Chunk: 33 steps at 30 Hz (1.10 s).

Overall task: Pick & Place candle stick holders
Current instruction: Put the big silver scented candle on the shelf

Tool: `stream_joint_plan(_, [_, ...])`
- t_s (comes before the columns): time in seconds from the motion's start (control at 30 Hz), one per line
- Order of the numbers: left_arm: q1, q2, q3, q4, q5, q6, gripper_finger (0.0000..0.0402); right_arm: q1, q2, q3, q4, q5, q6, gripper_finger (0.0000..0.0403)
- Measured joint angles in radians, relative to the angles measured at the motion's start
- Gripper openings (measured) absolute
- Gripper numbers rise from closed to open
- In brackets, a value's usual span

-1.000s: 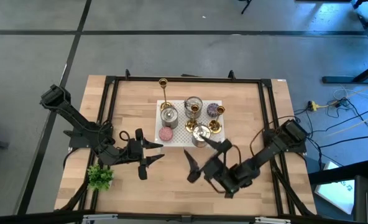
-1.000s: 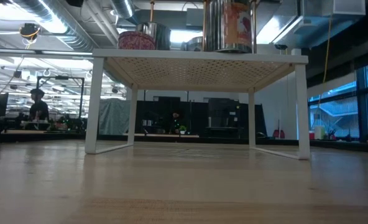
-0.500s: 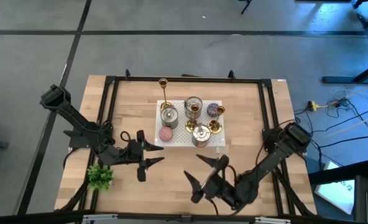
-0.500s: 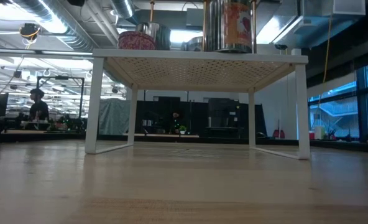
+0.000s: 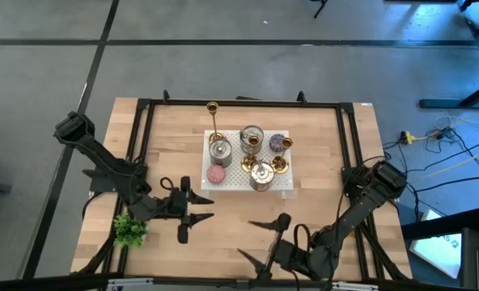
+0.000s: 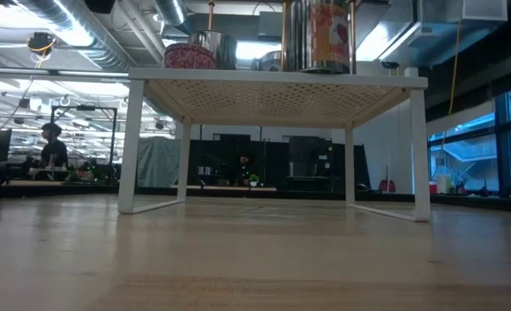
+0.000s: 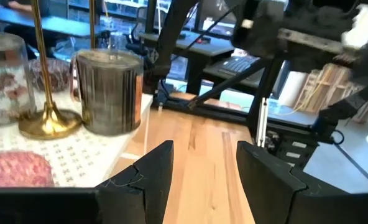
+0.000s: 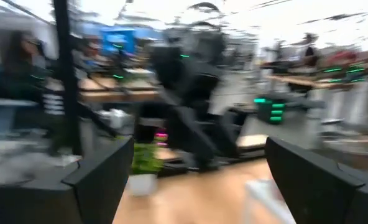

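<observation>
Retreating from the white rack (image 5: 286, 189), the right gripper (image 5: 261, 246) hangs wide open near the table's front edge. Left gripper (image 5: 194, 217) moves slowly, fingers apart, beside the rack; apparently all candle stick holders (image 5: 214, 123) remain there.

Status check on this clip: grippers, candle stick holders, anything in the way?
Left gripper open, empty, beside white rack. Right gripper open, empty, near table's front edge. Candle stick holders upright on rack among silver tins. Nothing between left gripper and rack.

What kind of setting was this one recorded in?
Probably an open robotics lab or workshop. A wooden table with a black frame stands on a bare grey floor, cables trail beside it, and the low view shows exposed ceiling ducts and rows of workbenches with a person seated.
</observation>
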Motion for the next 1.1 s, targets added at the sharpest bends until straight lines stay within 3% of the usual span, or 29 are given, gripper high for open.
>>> stream_joint_plan(0.2, [-0.013,0.035,0.000,0.000,-0.001,-0.061,0.0173,0.000,0.000,0.000,-0.044,-0.271,0.125,0.0364])
stream_joint_plan(0.47, [-0.045,0.104,0.000,0.130,-0.001,-0.065,0.0173,-0.001,0.000,0.000,-0.090,-0.459,0.216,0.0364])
stream_joint_plan(0.77, [-0.053,0.145,0.000,0.202,-0.001,-0.037,0.0173,-0.014,0.000,0.000,-0.062,-0.808,0.241,0.0364])
stream_joint_plan(1.1, [-0.053,0.145,0.000,0.202,-0.001,-0.036,0.0173,-0.026,0.000,0.000,-0.059,-0.848,0.195,0.0364])
